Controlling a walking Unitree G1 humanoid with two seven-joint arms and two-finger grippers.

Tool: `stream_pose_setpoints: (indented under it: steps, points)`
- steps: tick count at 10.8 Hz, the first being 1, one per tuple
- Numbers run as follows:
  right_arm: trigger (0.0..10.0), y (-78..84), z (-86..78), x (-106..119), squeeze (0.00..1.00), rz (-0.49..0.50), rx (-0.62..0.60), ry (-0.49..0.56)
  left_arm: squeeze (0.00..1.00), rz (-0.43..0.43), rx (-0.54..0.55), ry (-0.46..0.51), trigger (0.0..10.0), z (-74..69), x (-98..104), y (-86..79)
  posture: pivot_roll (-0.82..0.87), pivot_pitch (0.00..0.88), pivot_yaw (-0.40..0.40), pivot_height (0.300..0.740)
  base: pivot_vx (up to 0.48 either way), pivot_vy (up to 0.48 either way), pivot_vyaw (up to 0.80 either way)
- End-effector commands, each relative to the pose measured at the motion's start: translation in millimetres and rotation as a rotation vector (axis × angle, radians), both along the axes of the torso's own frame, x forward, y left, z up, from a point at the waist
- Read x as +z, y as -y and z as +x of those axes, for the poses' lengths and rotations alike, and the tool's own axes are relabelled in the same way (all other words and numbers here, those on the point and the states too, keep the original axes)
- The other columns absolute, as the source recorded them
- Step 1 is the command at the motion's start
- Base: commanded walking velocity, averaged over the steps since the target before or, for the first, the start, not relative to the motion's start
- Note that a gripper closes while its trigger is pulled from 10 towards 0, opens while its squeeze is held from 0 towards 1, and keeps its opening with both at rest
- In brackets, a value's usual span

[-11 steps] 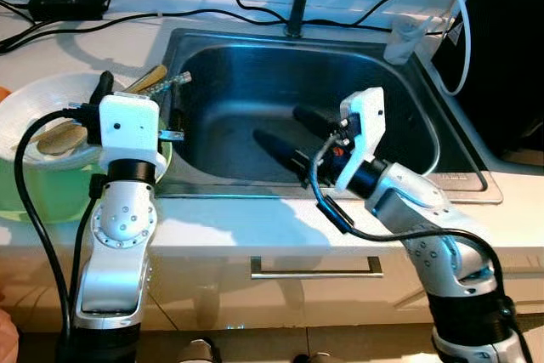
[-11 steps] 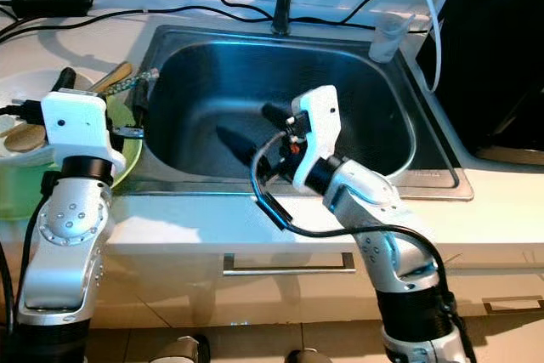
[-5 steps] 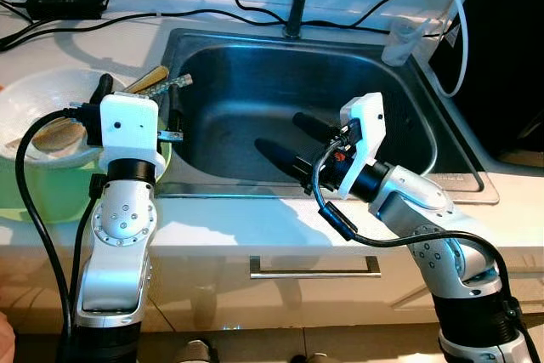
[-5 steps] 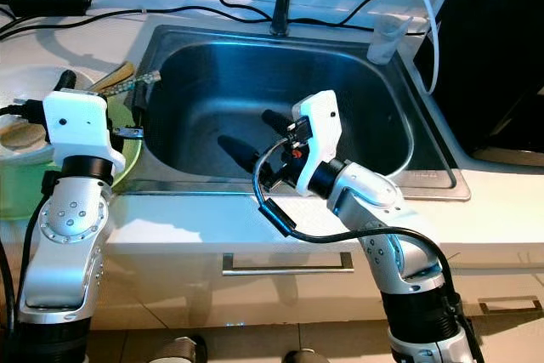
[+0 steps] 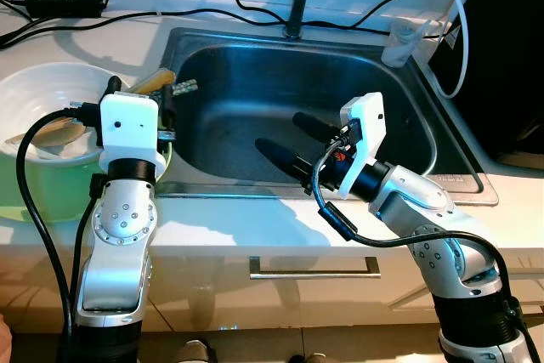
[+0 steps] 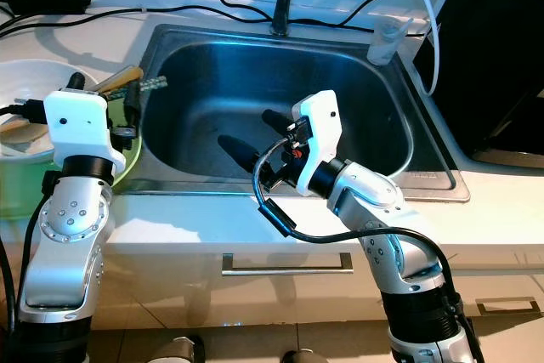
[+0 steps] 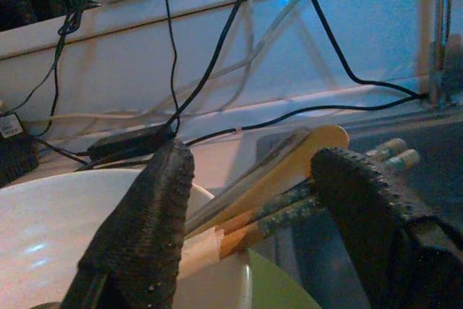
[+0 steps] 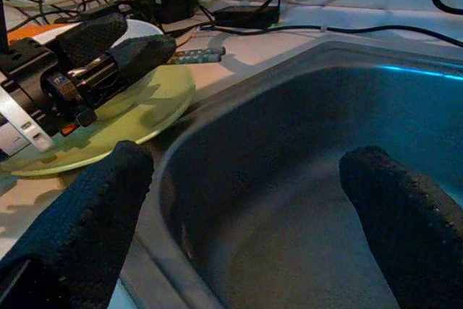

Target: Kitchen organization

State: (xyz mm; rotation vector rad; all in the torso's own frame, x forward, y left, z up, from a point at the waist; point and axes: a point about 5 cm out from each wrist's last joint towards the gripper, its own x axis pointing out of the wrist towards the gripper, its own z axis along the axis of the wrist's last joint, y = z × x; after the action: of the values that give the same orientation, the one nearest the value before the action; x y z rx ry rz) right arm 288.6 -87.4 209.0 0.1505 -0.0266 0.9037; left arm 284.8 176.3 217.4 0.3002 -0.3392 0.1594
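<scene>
Left end effector [image 7: 249, 200], fingers spread, straddles the wooden utensils [image 7: 289, 179]; their handles run ahead toward the sink [image 5: 255, 82].

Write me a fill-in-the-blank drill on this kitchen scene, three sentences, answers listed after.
1. The right pincer hangs with its fingers spread over the steel ____.
2. The left pincer has its fingers apart on either side of a bundle of wooden utensils that lean out of a ____ bowl.
3. That bowl sits on a plate whose colour is ____.

Missing words: sink; white; green
</scene>
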Motion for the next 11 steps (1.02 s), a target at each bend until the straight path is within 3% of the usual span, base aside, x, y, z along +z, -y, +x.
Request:
stream_pose_setpoints:
  steps: [1, 3, 7, 11]
  points:
    - [10.0, -0.6, -0.2, 6.5, 0.00, -0.008, -0.002, 0.035, 0.00, -0.003, 0.008, 0.000, 1.6, 0.6, 2.2, 0.2, 0.00, 0.122, -0.117, 0.740, 0.000, 0.000, 0.00]
    - [10.0, -0.4, -0.6, 6.2, 0.00, -0.006, -0.008, 0.036, 0.00, -0.003, 0.012, 0.002, 0.0, -0.3, 1.9, 0.0, 0.00, 0.122, -0.113, 0.740, 0.000, 0.000, 0.00]
    - [10.0, 1.5, -0.1, 4.1, 0.00, 0.028, -0.050, 0.034, 0.00, 0.025, -0.008, 0.009, 0.0, 2.8, 7.6, 0.5, 0.01, 0.127, -0.073, 0.740, 0.000, 0.000, 0.00]
    - [10.0, 2.3, 2.0, 3.7, 0.00, 0.021, -0.057, 0.039, 0.00, 0.023, 0.001, 0.023, 0.0, 4.2, 9.0, 2.8, 0.00, 0.112, -0.086, 0.740, 0.000, 0.000, 0.00]
